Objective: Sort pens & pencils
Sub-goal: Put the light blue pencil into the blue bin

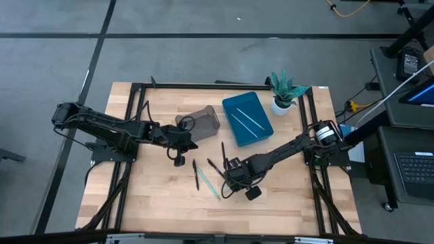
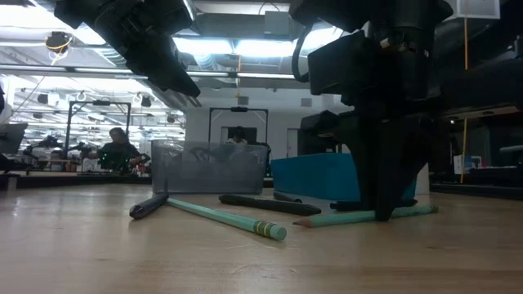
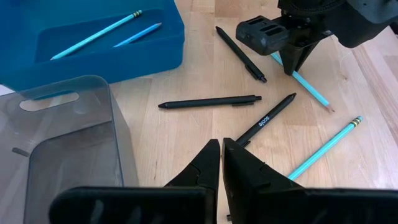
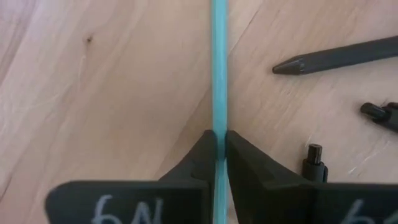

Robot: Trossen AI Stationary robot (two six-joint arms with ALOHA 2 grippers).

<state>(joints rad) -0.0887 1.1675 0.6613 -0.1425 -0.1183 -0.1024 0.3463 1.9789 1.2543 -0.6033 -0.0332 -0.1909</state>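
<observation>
My right gripper (image 4: 219, 140) stands near the table's middle, pointing down, shut on a light blue pencil (image 4: 219, 62) that lies on the wood. A second light blue pencil (image 3: 326, 146) and three black pens (image 3: 211, 101) (image 3: 242, 53) (image 3: 267, 118) lie flat around it. Two more light blue pencils (image 1: 245, 120) lie in the blue tray (image 1: 230, 102). My left gripper (image 3: 222, 155) hangs shut above the table beside the grey bin (image 1: 200, 120), holding nothing. My right gripper pinches the light blue pencil's shaft (image 4: 219, 124) between its two fingers, one finger on each side. The fingers (image 3: 292, 62) come from above, pointing down, and lie across the pencil. The pencil lies flat on the table (image 2: 368, 216).
A potted plant (image 1: 281, 91) stands at the far right corner next to the blue tray. The clear grey bin (image 3: 62, 137) stands left of the tray. Bare wood (image 1: 156, 196) lies toward the near edge. A black frame (image 1: 135, 88) runs around the table top.
</observation>
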